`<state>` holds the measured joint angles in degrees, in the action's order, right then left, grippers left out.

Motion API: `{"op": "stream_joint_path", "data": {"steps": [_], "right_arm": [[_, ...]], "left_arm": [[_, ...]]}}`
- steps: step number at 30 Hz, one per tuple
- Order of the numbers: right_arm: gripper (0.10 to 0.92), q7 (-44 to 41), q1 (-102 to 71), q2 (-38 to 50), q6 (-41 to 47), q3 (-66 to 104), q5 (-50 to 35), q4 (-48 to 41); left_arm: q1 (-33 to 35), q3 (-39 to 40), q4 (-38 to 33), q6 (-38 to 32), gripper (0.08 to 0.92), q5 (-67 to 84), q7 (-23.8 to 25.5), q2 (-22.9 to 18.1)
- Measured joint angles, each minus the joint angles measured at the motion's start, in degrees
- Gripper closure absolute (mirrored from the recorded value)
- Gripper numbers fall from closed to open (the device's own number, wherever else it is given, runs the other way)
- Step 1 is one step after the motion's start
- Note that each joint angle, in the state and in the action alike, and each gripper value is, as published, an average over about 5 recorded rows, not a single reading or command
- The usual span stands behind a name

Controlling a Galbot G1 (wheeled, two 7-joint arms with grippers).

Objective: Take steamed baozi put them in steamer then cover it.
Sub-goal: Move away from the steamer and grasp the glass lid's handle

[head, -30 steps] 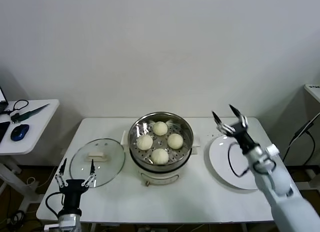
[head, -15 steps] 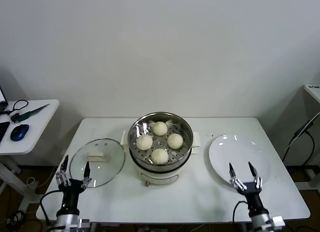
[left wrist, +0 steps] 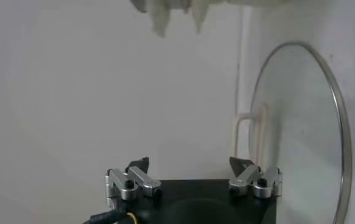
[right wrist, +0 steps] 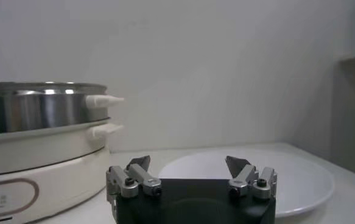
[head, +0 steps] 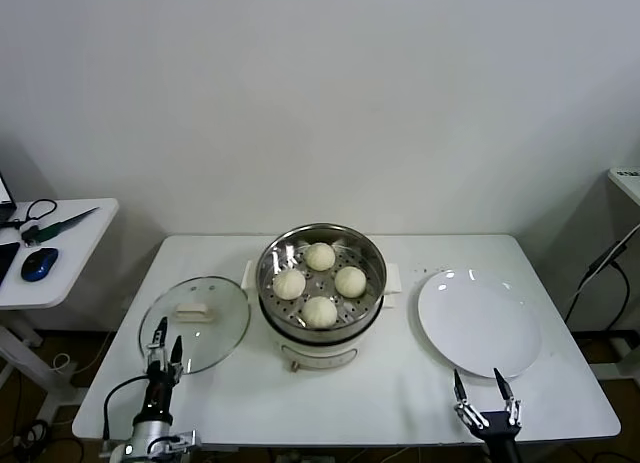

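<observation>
Several cream-white baozi (head: pixel 320 311) lie on the perforated tray inside the steel steamer (head: pixel 270 255), which stands uncovered on its cream base at the table's middle. The glass cover (head: pixel 222 328) with its cream handle lies flat on the table to the steamer's left; it also shows in the left wrist view (left wrist: pixel 299 128). My left gripper (head: pixel 163 339) is open and empty at the front left, just over the cover's near rim. My right gripper (head: pixel 484 388) is open and empty at the table's front right, below the plate. The steamer's side (right wrist: pixel 37 109) shows in the right wrist view.
A flat white plate (head: pixel 480 323) lies right of the steamer, also in the right wrist view (right wrist: pixel 299 176). A small side table (head: pixel 50 248) with a mouse and cables stands at far left. A white wall runs behind the table.
My right arm has swung down from above the plate to the table's front edge. My left gripper has shifted right toward the cover's near rim. The baozi, steamer and cover have not moved.
</observation>
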<state>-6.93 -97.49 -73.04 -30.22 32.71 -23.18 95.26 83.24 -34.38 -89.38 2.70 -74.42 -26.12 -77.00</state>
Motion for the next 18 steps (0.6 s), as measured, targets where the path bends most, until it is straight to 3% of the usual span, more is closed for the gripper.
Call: {"op": "stream_joint_path", "data": {"steps": [18], "right_arm": [[0.203,0.11,-4.52,-1.04,-0.44,0.93,1.28,2.37]], "left_arm": [[-12.62,2.77,13.14,2.45,0.177,-8.52,0.35,1.76]]}}
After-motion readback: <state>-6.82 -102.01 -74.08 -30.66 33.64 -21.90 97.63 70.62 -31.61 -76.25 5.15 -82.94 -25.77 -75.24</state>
